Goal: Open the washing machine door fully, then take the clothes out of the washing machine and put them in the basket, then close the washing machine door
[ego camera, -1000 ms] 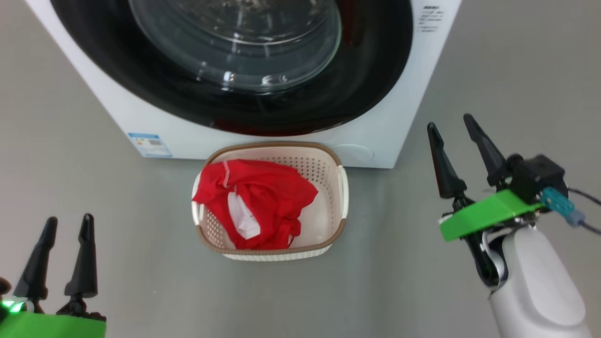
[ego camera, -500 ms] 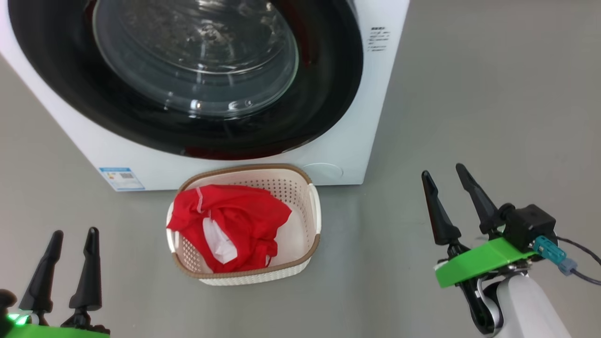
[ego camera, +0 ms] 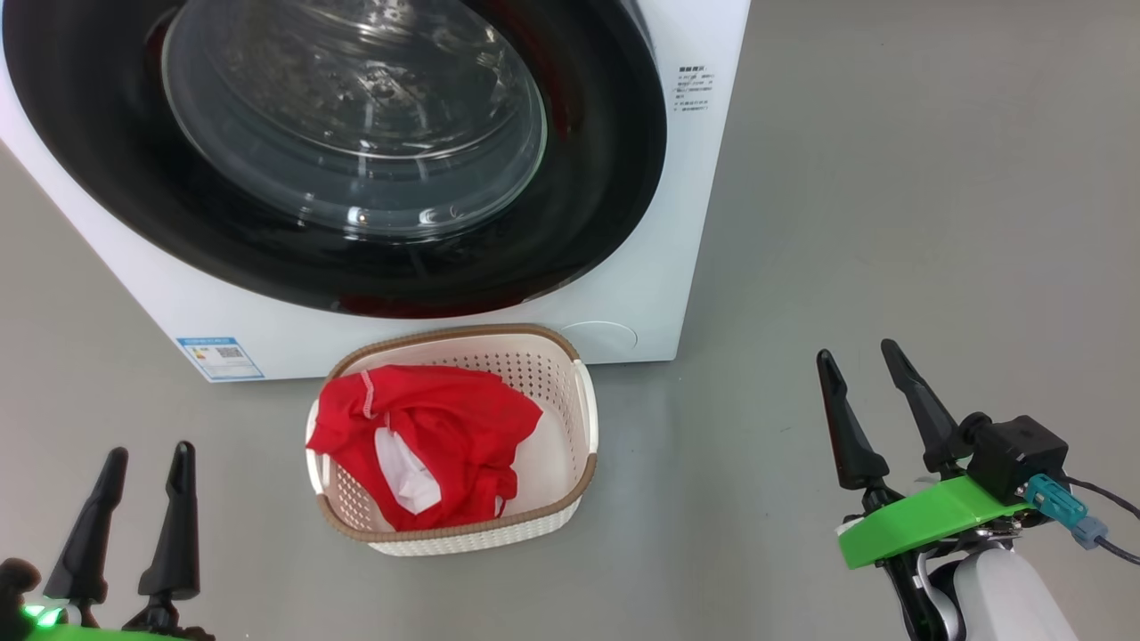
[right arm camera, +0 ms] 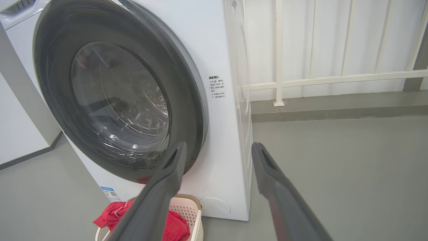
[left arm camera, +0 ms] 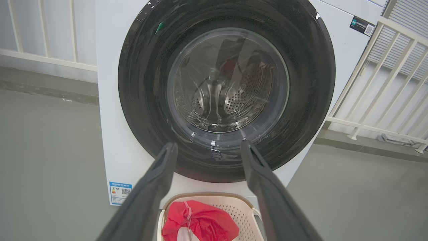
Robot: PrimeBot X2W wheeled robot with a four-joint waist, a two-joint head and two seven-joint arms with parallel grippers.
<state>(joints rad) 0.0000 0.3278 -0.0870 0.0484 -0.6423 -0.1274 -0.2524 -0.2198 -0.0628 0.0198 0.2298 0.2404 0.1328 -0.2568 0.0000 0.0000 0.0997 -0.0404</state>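
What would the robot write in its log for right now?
washing machine door: shut | clothes: in basket | left gripper: open, empty | right gripper: open, empty | task: looks done

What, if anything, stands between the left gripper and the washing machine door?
Nothing visible does: the open left gripper faces the washing machine door across open air. The basket holding the red clothes sits on the floor below the door, so only a low approach would likely meet it.
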